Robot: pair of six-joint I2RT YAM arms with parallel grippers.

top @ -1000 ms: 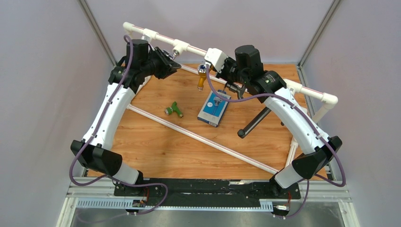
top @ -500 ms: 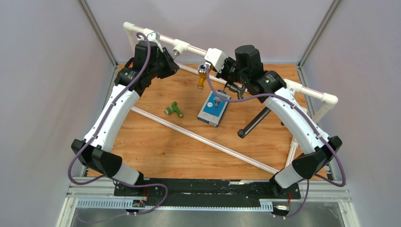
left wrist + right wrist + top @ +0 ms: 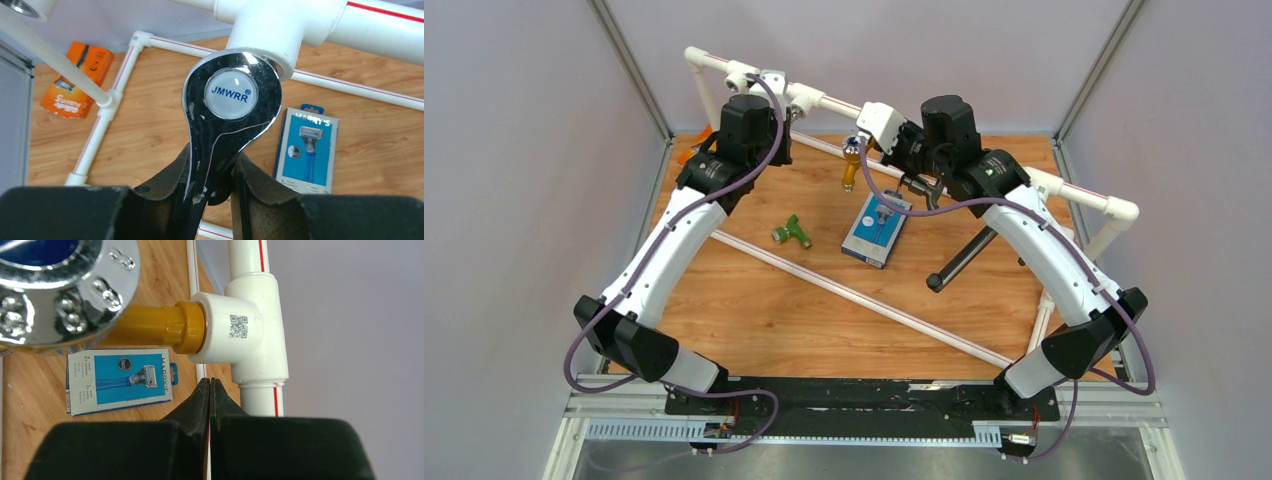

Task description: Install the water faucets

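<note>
My left gripper (image 3: 212, 160) is shut on the lever of the shiny chrome faucet (image 3: 231, 95), whose round cap reads JMWRR. The faucet's head sits against a white tee socket (image 3: 270, 25) of the pipe frame. In the top view this gripper (image 3: 779, 105) is up at the frame's back bar. The green plastic faucet (image 3: 792, 232) lies loose on the wooden table. My right gripper (image 3: 209, 382) is shut and empty, just below another tee (image 3: 240, 330). That tee holds a yellow-bodied tap (image 3: 150, 327) with a chrome knob (image 3: 60, 285). The tap hangs from the bar in the top view (image 3: 852, 162).
The white pipe frame (image 3: 1084, 195) runs along the back and right, with a thin diagonal pipe (image 3: 864, 300) across the table. A flat blue-and-white razor box (image 3: 876, 230) lies mid-table. An orange box (image 3: 75, 80) lies far left. A black rod (image 3: 964, 258) lies to the right.
My left arm has turned its gripper mostly in place, still holding the chrome faucet's lever. The right arm and the loose things have not moved.
</note>
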